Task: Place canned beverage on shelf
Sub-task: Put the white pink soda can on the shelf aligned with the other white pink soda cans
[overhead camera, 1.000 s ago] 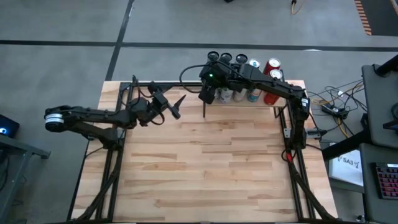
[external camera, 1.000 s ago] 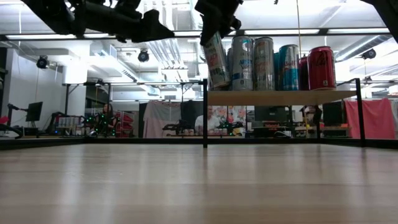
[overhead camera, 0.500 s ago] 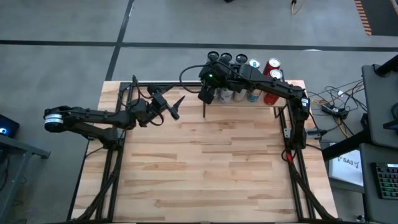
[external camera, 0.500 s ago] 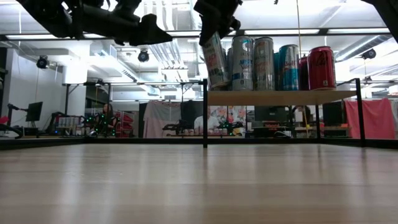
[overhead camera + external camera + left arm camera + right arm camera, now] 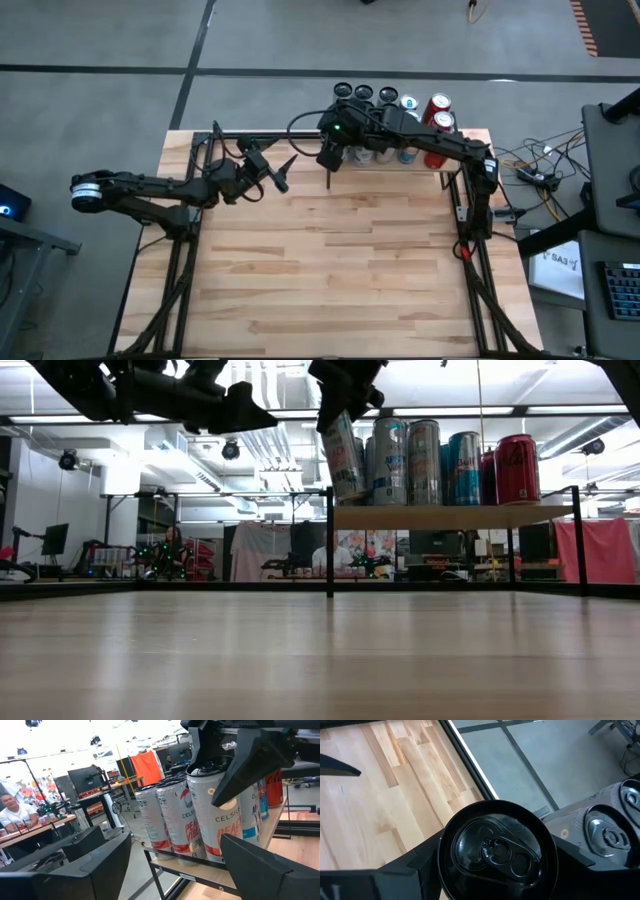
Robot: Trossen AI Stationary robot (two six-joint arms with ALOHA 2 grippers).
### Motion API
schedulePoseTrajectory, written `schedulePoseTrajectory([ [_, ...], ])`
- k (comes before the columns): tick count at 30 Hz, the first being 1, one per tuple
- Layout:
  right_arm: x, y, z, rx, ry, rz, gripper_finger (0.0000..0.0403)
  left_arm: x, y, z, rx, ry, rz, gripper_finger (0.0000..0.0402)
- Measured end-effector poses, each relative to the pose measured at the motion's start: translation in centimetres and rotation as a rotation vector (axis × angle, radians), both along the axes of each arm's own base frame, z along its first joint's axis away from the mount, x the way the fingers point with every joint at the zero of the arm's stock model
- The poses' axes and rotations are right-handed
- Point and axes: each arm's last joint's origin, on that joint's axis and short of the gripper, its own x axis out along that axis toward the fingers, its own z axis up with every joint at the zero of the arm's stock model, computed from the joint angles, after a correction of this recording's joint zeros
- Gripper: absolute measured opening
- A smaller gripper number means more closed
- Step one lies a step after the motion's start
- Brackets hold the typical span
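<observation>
One can (image 5: 344,457) is in transit: the right tool (image 5: 341,405) grips it near the top, and it hangs tilted at the open end of the shelf (image 5: 450,516), its base just above the board. In the right wrist view the can's lid (image 5: 497,851) sits squarely between the two fingers (image 5: 415,865), so the hold appears sound. The step in hand is judged to be the final placement, with the can carried to the shelf but not yet set down.

Several cans (image 5: 430,460) already stand in a tight row on the board, a red one (image 5: 517,468) at the far end. The held can is just beside the nearest of them; whether they touch cannot be told. The next move calls for bringing the can upright, lowering it until the base rests flat on the board, and only then releasing.

Obstructions noted: the black corner post (image 5: 329,540) stands directly below the held can, and the neighbouring can leaves little room. A tilted set-down risks knocking the row or catching the shelf edge.

The left tool (image 5: 282,170) hovers with its fingers spread wide and empty above the counter (image 5: 330,270), near the shelf's open end, looking at the cans. A person sits in the room beyond (image 5: 15,812), clear of the work.
</observation>
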Motion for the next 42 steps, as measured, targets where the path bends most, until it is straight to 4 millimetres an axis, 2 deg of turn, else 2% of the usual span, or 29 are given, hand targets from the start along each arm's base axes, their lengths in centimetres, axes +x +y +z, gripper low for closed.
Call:
schedulePoseTrajectory([
  [17,0.6,1.2,-0.8,-0.044,0.021,0.003,0.0243,-0.1,0.0,-0.5,-0.023,0.007,-0.003,0.0291],
  [28,0.2,1.7,-0.2,-0.037,-0.002,0.007,0.0243,-0.1,0.0,-0.5,-0.026,0.005,-0.004,0.0291],
  [33,-0.5,2.4,1.1,-0.031,-0.056,0.01,0.0243,-0.1,-0.1,-0.5,-0.024,0.006,-0.026,0.0291],
  [36,-1.0,3.0,2.2,-0.042,-0.104,0.02,0.0243,-0.4,-0.4,-0.8,-0.014,0.012,-0.119,0.0291],
  [39,-1.3,3.4,3.6,-0.078,-0.191,0.046,0.0243,-1.6,-0.8,-0.7,0.006,-0.022,-0.194,0.0291],
  [42,-1.5,3.4,4.9,-0.129,-0.261,0.075,0.0243,-3.3,-1.1,-0.4,0.041,-0.062,-0.195,0.0291],
])
